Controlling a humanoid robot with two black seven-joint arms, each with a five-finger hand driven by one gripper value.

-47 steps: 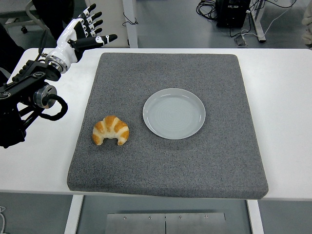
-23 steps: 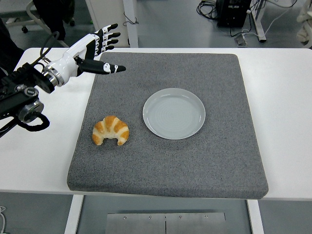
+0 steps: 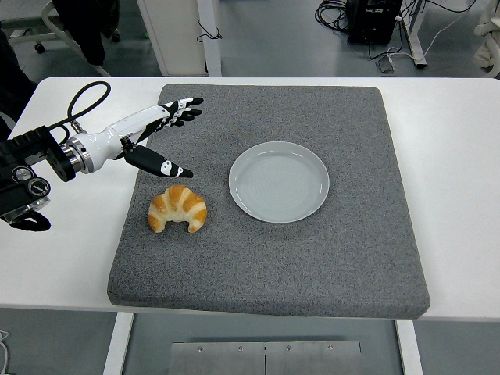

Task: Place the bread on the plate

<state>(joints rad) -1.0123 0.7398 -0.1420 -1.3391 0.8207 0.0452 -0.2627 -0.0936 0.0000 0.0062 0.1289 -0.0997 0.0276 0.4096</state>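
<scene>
We found the bread [image 3: 178, 209] lying crosswise, tips toward the bench's [image 3: 461, 156] near edge. The plate [image 3: 279, 181] lay unobstructed to its right. Our left hand [image 3: 156, 137] hovered above, fingers spread, empty.

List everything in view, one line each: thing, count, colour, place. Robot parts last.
croissant: one, golden brown, on the mat's left side, left of the plate
plate: one, pale grey, empty, near the mat's middle
mat: one, dark grey, covering most of the table
table: one, white, under the mat
cables: several, black, on the floor beyond the table, top right
left hand: one, white and black, fingers spread, above the mat's left edge, just beyond the croissant, not touching it
</scene>
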